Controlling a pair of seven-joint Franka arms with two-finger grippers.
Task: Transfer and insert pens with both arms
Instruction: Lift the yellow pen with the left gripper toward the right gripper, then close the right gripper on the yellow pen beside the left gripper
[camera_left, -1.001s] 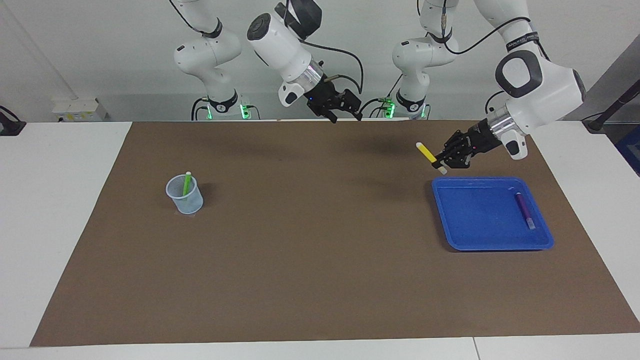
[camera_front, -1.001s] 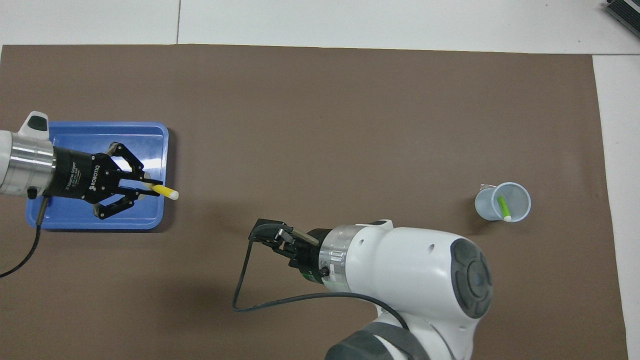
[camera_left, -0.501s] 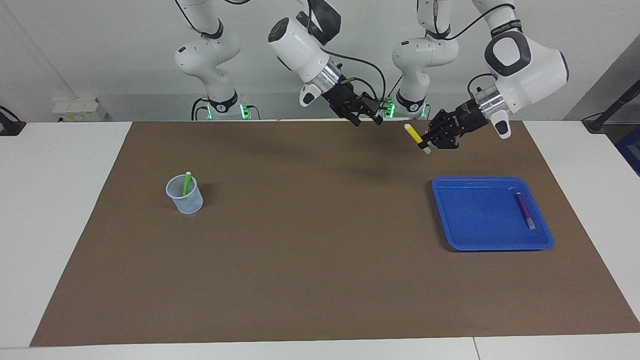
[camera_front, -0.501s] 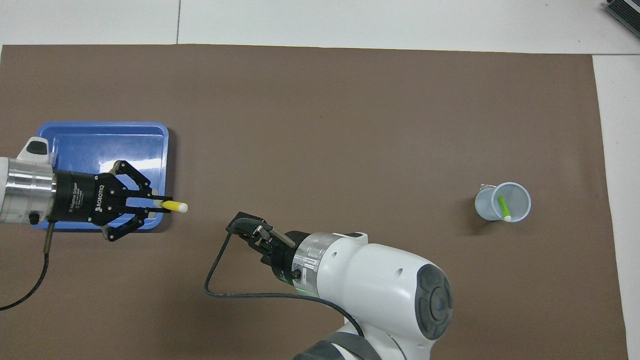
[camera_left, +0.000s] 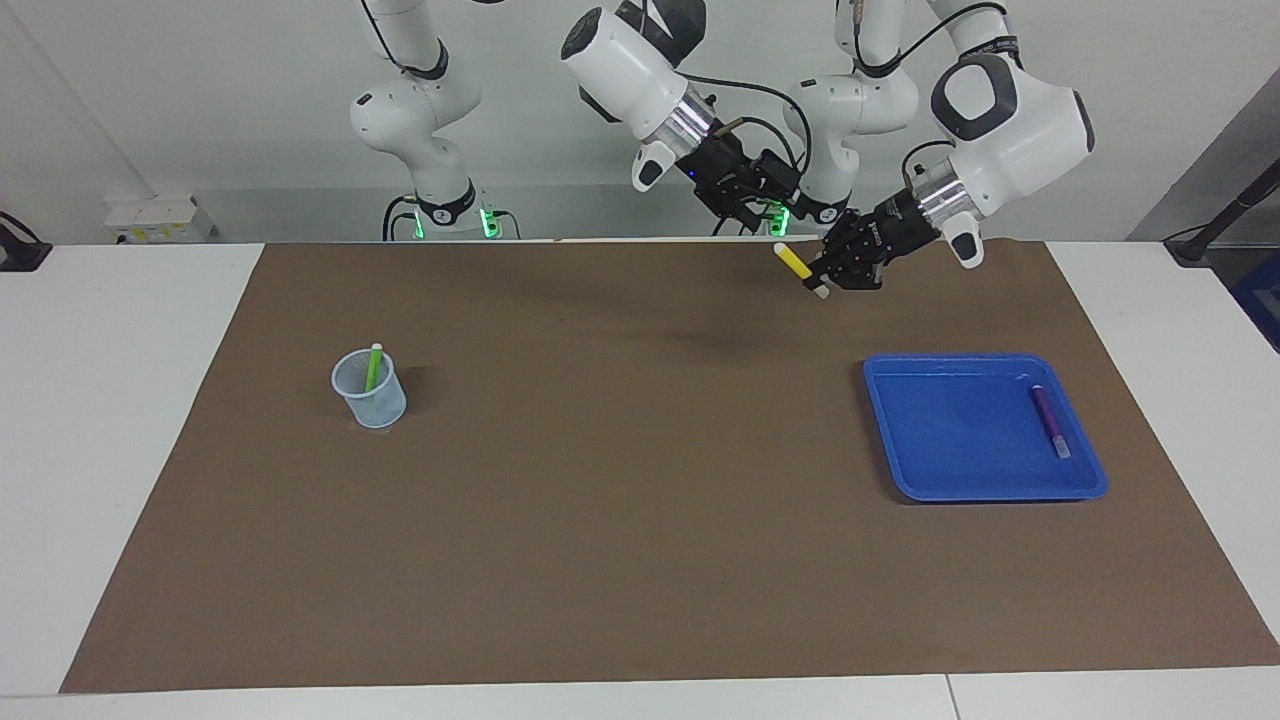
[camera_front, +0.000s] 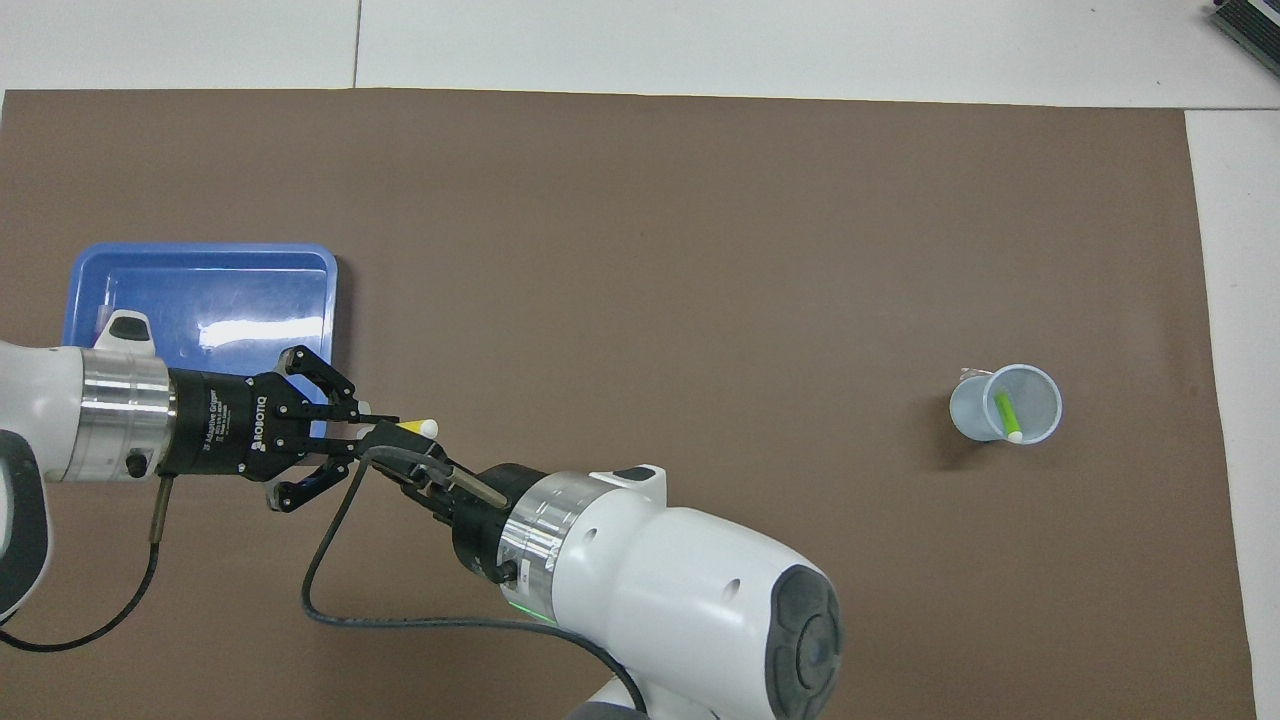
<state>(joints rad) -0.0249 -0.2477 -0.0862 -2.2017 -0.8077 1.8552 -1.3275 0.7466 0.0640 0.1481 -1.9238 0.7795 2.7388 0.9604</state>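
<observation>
- Facing view: my left gripper (camera_left: 822, 272) is clamped on the yellow pen (camera_left: 794, 263), raised over the mat (camera_left: 640, 560) — I move it toward my other hand while my wide-open right gripper (camera_left: 762, 200) closes in, empty.
- Overhead view: the pen's free tip (camera_front: 424, 427) should slide between the right fingers (squarely) before I let go.

A white table (camera_left: 130, 450) carries a large brown mat (camera_left: 620, 500) that covers most of its top. A plain pale wall (camera_left: 200, 100) rises at the robots' end, with a small white socket box (camera_left: 155, 220) low against it. Light is even and soft.
</observation>
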